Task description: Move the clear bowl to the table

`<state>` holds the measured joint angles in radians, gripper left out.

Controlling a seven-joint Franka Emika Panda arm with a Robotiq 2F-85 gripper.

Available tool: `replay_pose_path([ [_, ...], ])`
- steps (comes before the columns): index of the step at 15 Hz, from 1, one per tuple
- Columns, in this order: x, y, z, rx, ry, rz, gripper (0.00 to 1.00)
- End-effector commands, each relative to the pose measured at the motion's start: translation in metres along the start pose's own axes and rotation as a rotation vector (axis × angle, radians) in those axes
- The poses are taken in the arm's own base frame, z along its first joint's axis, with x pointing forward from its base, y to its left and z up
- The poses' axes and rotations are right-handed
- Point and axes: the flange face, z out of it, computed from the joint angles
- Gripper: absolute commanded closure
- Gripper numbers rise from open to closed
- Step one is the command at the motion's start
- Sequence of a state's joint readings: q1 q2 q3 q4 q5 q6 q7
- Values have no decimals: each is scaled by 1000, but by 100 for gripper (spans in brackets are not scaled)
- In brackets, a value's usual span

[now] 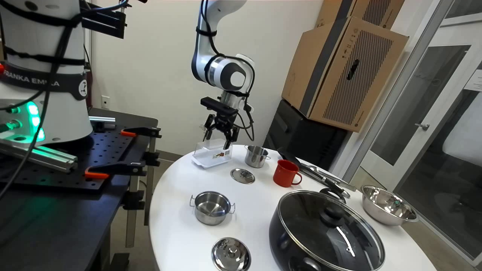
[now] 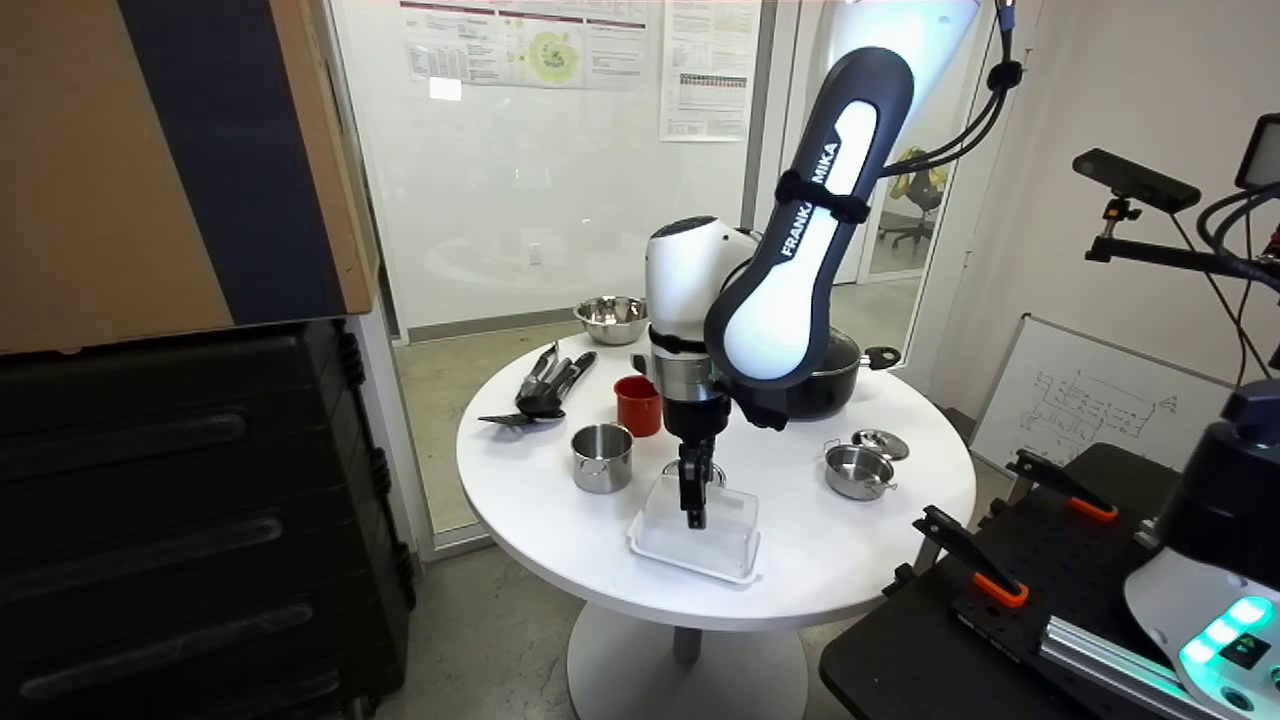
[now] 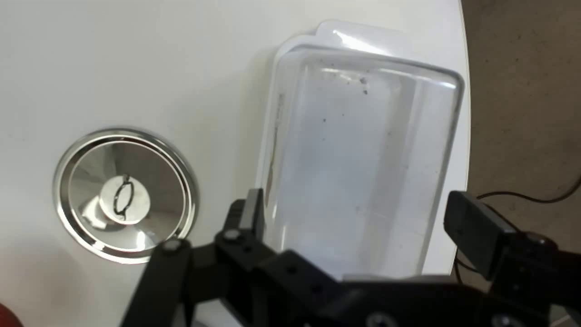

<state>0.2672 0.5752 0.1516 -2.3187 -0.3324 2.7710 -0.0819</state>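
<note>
The clear bowl point(image 1: 208, 150) is a see-through, box-like rectangular piece. It looks turned over, resting on the flat whitish tray point(image 1: 205, 165) on the white round table point(image 1: 177, 199). It also shows in an exterior view point(image 2: 728, 520) and in the wrist view point(image 3: 345, 136). The tray's tab point(image 3: 330, 32) sticks out at the top of the wrist view. My gripper point(image 1: 216, 143) is open and points down over the clear bowl, also in the wrist view point(image 3: 356, 211). One finger is beside each long side of the bowl. Contact cannot be told.
A steel lid point(image 3: 125, 195) lies close beside the tray. A steel cup point(image 1: 256, 156), a red mug point(image 1: 285, 174) and black utensils point(image 1: 320, 177) stand farther along. A steel pot point(image 1: 212, 208) and a big black pan point(image 1: 276, 233) are nearer that camera. The table edge point(image 3: 468, 113) is close to the bowl.
</note>
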Motion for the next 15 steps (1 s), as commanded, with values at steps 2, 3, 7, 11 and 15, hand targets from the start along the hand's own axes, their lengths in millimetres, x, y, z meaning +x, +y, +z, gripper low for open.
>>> replay_pose_path([
  [2, -2, -5, 2, -6, 9, 28, 0],
  [3, -2, -6, 3, -7, 7, 29, 0],
  [7, -2, -6, 8, -14, -4, 44, 0],
  [11, -4, -4, 13, -15, -15, 63, 0],
  [15, -6, -2, 22, -14, -36, 75, 25],
])
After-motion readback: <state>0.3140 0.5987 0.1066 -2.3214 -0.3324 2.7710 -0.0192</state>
